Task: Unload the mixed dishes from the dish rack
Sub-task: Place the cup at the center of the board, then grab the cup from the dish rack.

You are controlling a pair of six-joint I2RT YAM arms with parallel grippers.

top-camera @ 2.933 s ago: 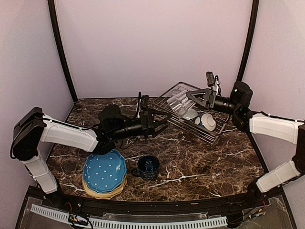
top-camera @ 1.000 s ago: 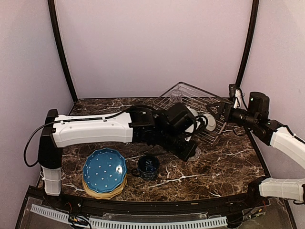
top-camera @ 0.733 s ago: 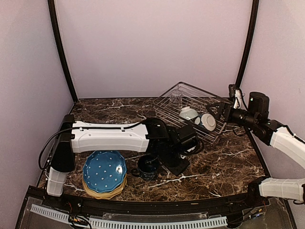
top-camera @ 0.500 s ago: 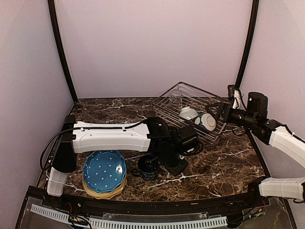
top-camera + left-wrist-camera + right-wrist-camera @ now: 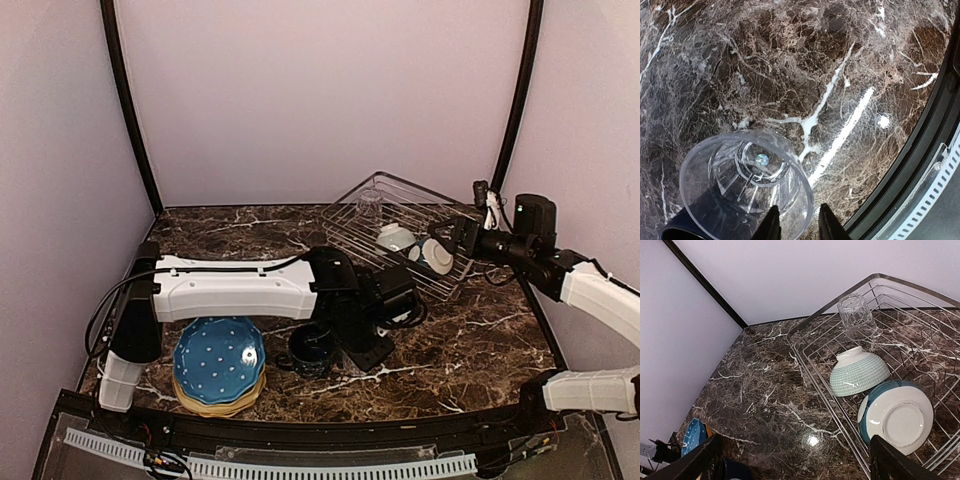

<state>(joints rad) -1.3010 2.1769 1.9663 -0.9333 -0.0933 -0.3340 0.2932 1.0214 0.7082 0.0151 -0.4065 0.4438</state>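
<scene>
The dark marble bench carries everything. The left arm reaches across it from the left side to a spot near the middle front, while the right arm stands at the right edge, pointing at the dish rack. The rack sits at the back right of the bench, turned cornerwise to its edges.

A blue dotted plate lies at the front left, stacked on a mustard plate whose rim shows below it.

Inside the rack, a ribbed bowl lies mouth down, and just beside it a teal-rimmed bowl leans on edge, its white base facing the right wrist camera. The navy mug stands on the bench right of the plates, just beside the left tool.

An upturned tumbler stands at the far side of the rack, behind the bowls. A second tumbler is out of the rack, mouth up over the bench beside the mug. The left tool is narrowly parted, one finger inside the rim and one outside; I cannot tell whether either pad presses the glass.

The right tool is spread wide and holds nothing, near the rack's front wall.
</scene>
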